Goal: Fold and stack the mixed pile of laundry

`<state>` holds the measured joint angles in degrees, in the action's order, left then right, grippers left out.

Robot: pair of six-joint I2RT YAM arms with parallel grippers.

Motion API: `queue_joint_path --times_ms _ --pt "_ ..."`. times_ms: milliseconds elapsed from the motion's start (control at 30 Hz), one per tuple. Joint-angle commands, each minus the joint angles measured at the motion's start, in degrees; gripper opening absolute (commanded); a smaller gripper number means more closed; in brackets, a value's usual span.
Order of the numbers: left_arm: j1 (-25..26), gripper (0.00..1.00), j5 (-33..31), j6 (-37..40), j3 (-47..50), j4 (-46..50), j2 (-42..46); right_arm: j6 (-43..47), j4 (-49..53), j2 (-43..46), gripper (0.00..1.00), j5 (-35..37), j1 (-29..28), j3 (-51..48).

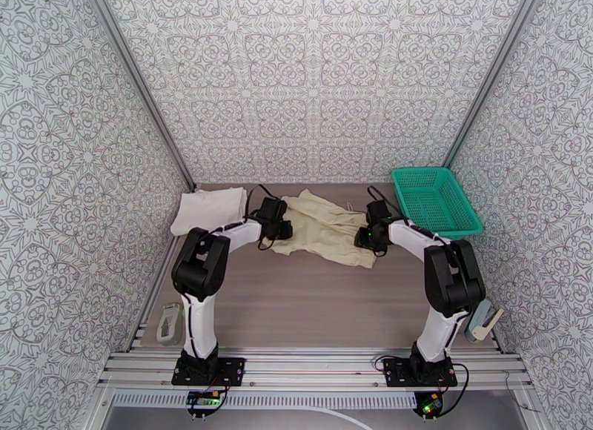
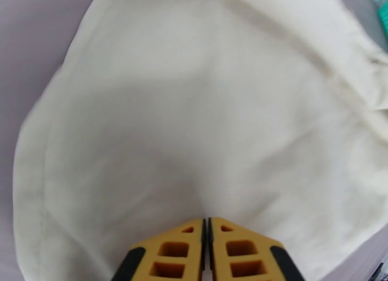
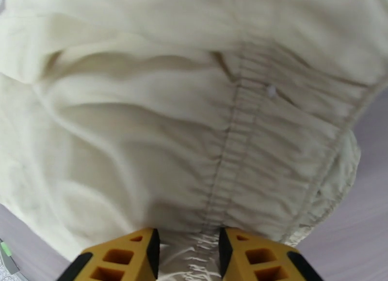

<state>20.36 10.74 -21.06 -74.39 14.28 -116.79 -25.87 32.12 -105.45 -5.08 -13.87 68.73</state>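
Shorts (image 1: pixel 326 230), creased beige, pinched by left pincer (image 2: pixel 207 221) and right pincer (image 3: pixel 188 234).

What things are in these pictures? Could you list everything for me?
T-shirt: one, white, far-left of the table.
shorts: one pair, beige, far middle.
basket: one, green mesh, far-right corner.
pale gadgets: two, whitish, near-left edge and near-right edge.
table: one, grey-brown.
walls: three, grey-white pattern.
arms: two, black and white, left and right.
left claw: yellow, pinching the shorts.
right claw: yellow, gripping the shorts' waistband.
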Motion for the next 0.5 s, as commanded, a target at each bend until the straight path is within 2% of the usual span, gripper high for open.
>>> queue_joint_path --times_ms 0,267,467 --pt "-0.63 0.1 -0.95 -1.73 6.66 0.22 4.84 -1.29 2.63 2.16 0.4 1.82 -1.14 -4.49" --pt "-0.78 0.08 1.7 -4.76 22.27 2.03 15.45 -2.04 4.95 8.07 0.39 0.73 -3.56 -12.52" --pt "0.98 0.08 2.68 -7.66 32.73 5.5 27.77 -2.44 7.96 15.19 0.4 0.69 -4.67 -17.32"
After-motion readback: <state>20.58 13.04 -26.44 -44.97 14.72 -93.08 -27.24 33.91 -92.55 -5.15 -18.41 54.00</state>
